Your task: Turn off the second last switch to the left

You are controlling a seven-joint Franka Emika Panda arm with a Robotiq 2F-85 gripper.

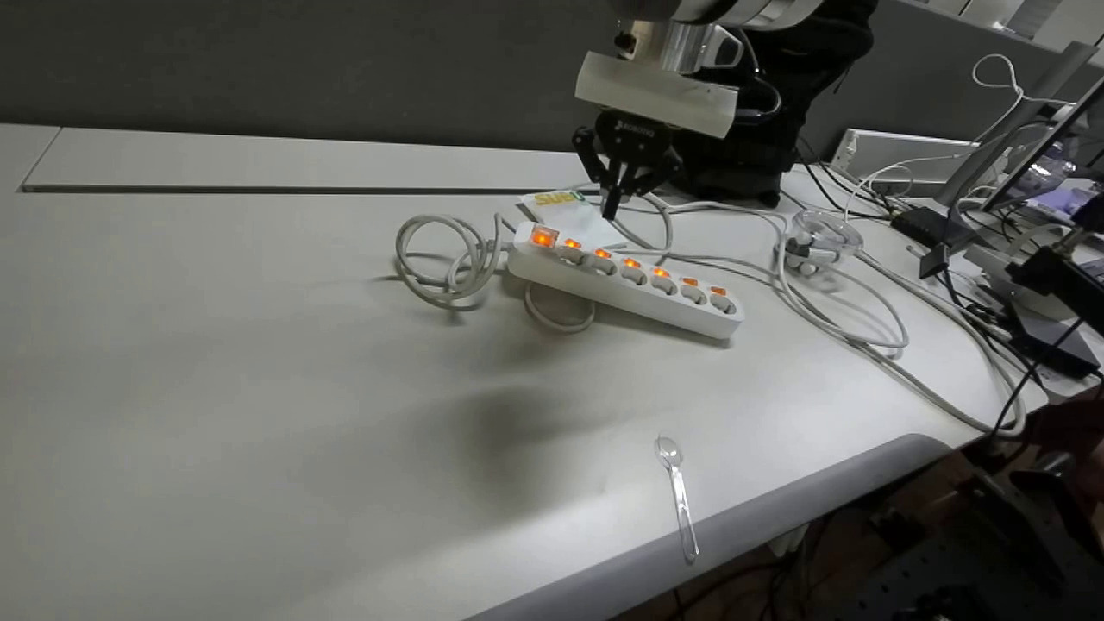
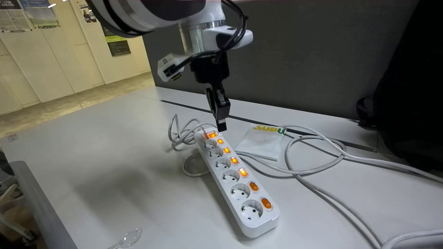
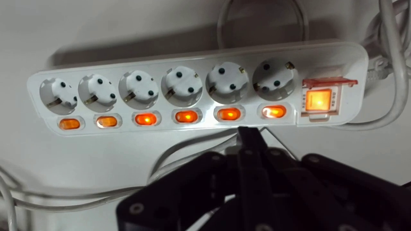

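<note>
A white power strip carries a row of small orange rocker switches. The second small switch from the left in an exterior view is lit; it also shows lit in an exterior view and the wrist view. In the wrist view's own left-hand order, the second switch and the end switch are unlit. My gripper is shut and empty, its tips above and behind the strip's long edge, apart from the switches.
A larger lit main switch with a raised red cover sits at one strip end. A white paper packet and looped grey cables lie beside the strip. A clear plastic spoon lies near the table edge.
</note>
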